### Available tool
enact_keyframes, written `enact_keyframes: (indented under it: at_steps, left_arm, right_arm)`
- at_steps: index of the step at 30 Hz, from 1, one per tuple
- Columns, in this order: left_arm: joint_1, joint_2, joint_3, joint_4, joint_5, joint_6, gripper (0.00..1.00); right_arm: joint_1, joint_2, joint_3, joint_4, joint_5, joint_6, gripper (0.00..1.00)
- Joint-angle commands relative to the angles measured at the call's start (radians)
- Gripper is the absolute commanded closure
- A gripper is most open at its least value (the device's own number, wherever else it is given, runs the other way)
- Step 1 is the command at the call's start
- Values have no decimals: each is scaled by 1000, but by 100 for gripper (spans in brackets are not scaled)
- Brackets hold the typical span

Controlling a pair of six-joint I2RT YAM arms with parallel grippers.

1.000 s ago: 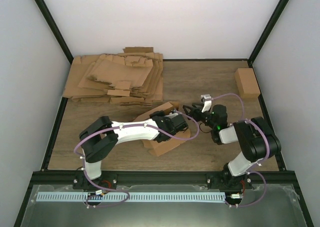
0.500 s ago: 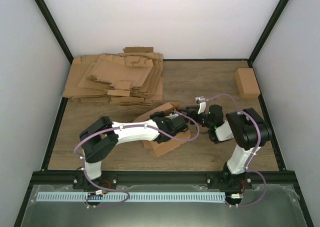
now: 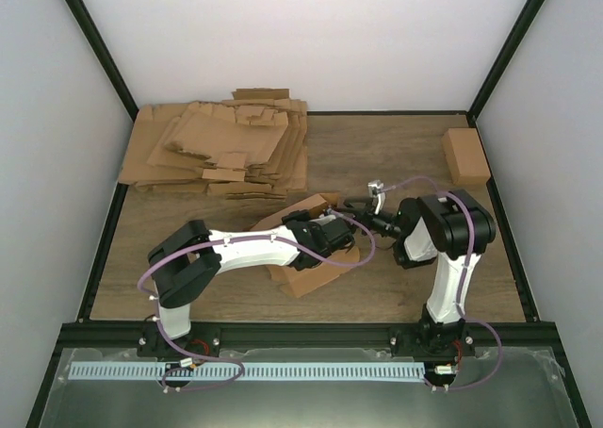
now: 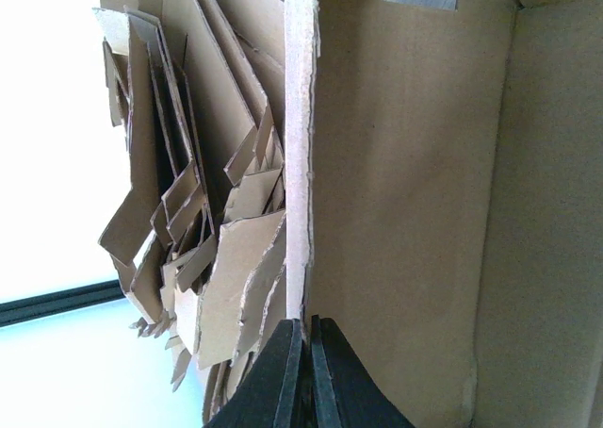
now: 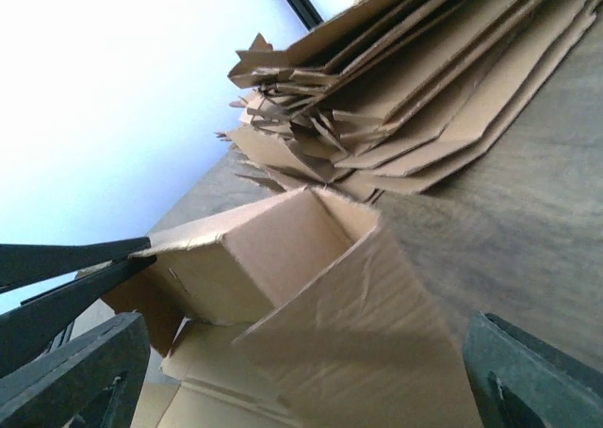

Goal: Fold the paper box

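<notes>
Where wooden tabletop (image 3: 405, 159) meets white walls (image 3: 283, 41), left claw (image 4: 303, 326) pinches the paper box (image 3: 306, 275), just ahead of spread right claw (image 5: 301, 362).

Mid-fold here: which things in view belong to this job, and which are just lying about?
In the job:
paper box, half-formed at the centre
left gripper, shut on one of its walls
right gripper, open, facing it

Lying about:
heap of flat cardboard sheets, back left
small folded carton, back right
</notes>
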Motion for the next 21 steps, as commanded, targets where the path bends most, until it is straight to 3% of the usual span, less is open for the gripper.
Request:
enact_keyframes:
  at_steps: [1,4,21]
  left_arm:
    - [-6,-24,-10,7,8,1,96]
    - [-7,-24,-8,7,11,1,96]
    - [-7,-21,-5,13,10,8,96]
  right_arm:
    - [-51,69,70,156,-146,74,6]
    - [-52,83,106,107,-174,48,7]
    - [-47,208,181,251,-328,123,8]
